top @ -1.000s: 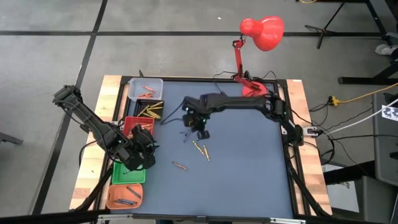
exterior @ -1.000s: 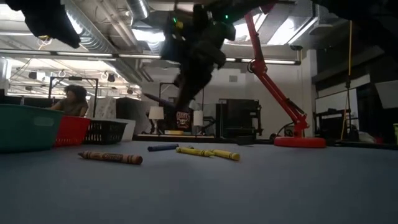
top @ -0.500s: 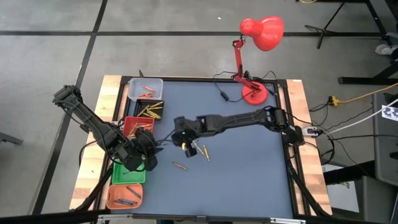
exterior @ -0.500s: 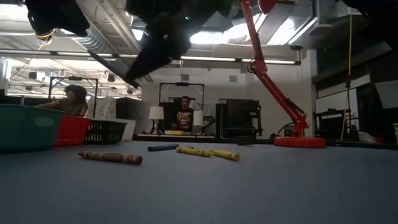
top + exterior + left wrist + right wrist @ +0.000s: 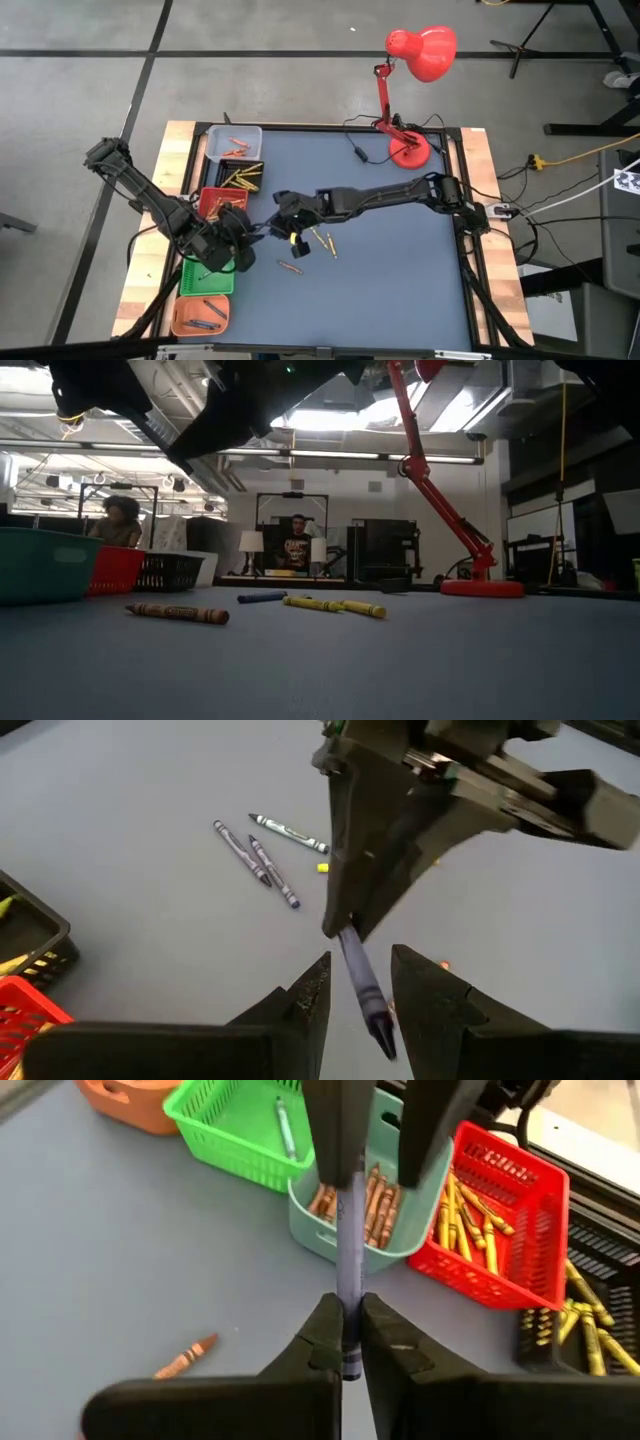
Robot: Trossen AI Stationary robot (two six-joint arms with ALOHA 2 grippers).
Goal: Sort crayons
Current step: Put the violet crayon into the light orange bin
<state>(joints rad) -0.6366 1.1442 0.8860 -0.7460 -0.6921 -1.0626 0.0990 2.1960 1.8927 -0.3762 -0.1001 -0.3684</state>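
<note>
Right end effector [image 5: 345, 1342] pinches a blue crayon [image 5: 347, 1240] between the left end effector's [image 5: 355, 985] spread fingers; left should clamp before right releases.

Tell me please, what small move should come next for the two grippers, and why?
Probably the left gripper should close on the blue crayon. The right gripper is shut on one end of it and holds it out; the other end already lies between the left gripper's open fingers. This looks like a handover, so the right should release only afterwards.

Grey tiled floor [image 5: 300, 60], red desk lamp [image 5: 420, 52], ceiling lights [image 5: 330, 420], seated person [image 5: 293, 550]
</note>
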